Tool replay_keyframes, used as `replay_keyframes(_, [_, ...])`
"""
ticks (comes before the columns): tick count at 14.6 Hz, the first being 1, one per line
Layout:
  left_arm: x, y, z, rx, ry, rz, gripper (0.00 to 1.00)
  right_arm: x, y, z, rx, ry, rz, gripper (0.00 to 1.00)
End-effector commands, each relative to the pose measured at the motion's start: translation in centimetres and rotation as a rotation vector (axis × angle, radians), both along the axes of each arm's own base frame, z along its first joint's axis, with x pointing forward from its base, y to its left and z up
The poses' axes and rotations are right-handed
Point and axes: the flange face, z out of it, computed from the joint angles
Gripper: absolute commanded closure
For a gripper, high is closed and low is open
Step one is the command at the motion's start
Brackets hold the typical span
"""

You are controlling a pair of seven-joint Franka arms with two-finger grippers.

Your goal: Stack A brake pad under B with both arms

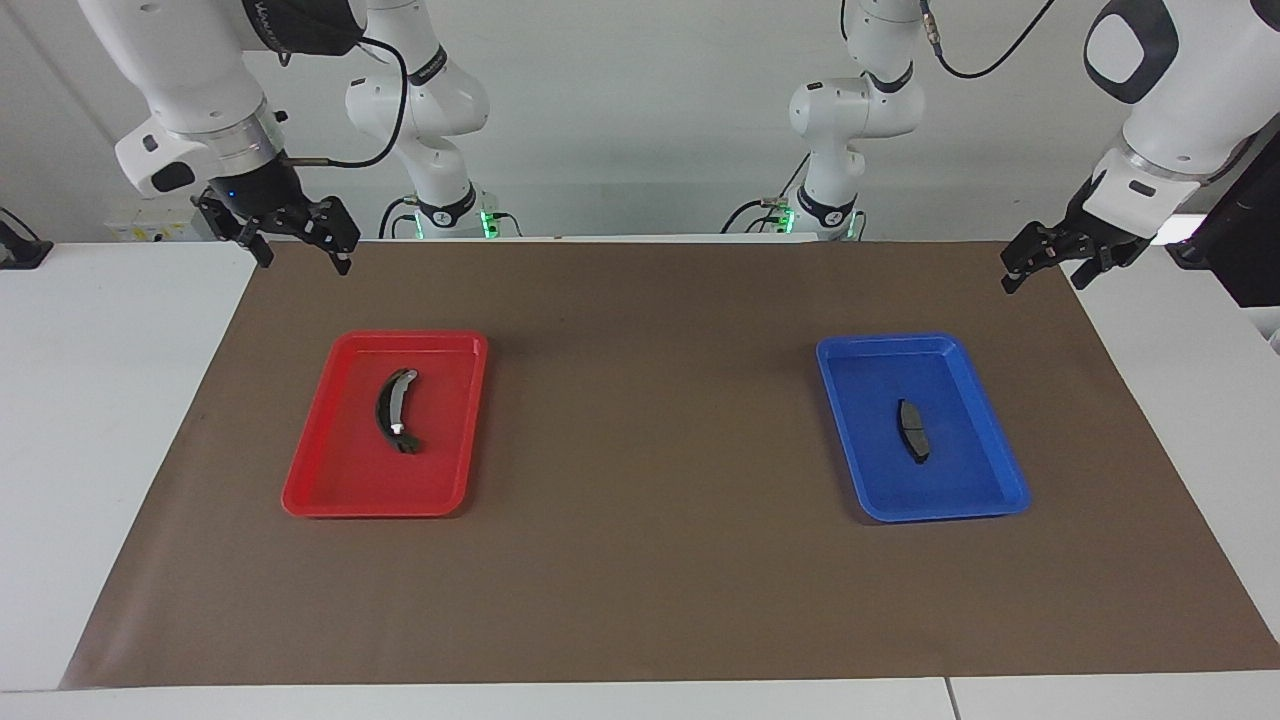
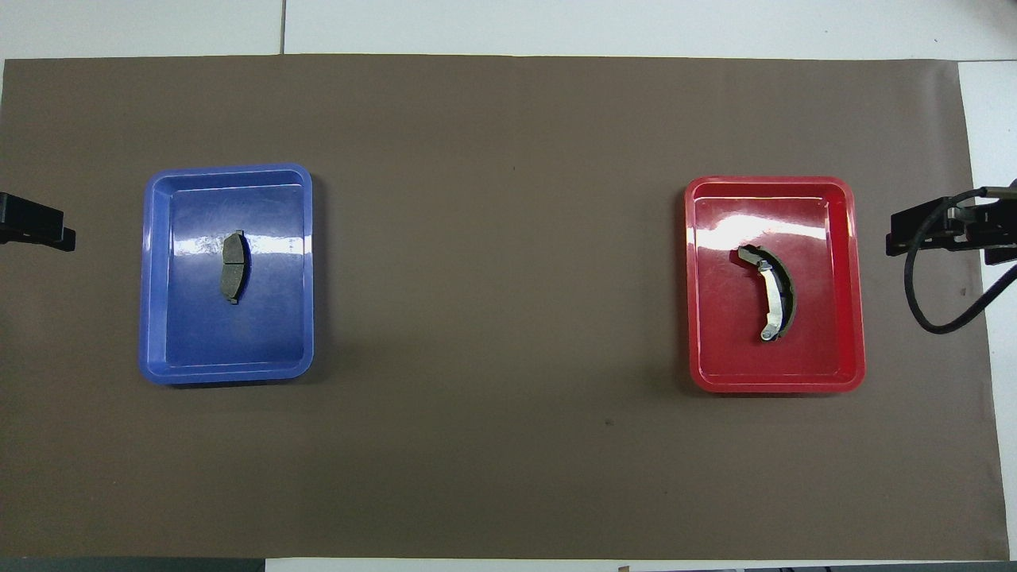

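Two large arms, glossy white rounded shells, dark grey oval panels at the joints. Right arm [image 1: 190,90]: silver ribbed wrist ring, small green light beneath, thin black cable looping from the wrist, grey lettering on a dark band. Left arm [image 1: 1180,90]: white wrist block with dark insets. Right gripper [image 1: 300,240] and left gripper [image 1: 1040,262]: black, skeletal linkage fingers.

A brown mat [image 1: 650,560] covers the white table [image 1: 90,420]. On it a red tray [image 1: 330,490] lies toward the right arm's end, a blue tray [image 1: 990,470] toward the left arm's end.
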Motion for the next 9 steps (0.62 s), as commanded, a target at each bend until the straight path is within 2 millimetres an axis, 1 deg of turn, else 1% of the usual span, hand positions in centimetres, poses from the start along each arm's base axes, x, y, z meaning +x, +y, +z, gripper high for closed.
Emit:
replay_keyframes(1, [-0.83, 0.09, 0.26, -0.015, -0.006, -0.001, 0.01, -0.36, 0.12, 0.06, 0.001, 0.008, 0.000, 0.00])
replay_keyframes(6, [-0.86, -0.25, 0.19, -0.015, 0.002, -0.006, 0.01, -0.36, 0.12, 0.06, 0.001, 0.008, 0.000, 0.00])
replay_keyframes(8, [-0.49, -0.31, 0.12, -0.014, -0.030, -0.008, 0.01, -0.36, 0.12, 0.06, 0.001, 0.008, 0.000, 0.00])
replay_keyframes(9, [-0.34, -0.28, -0.68, -0.013, -0.062, -0.009, 0.01, -0.36, 0.12, 0.06, 0.001, 0.008, 0.000, 0.00])
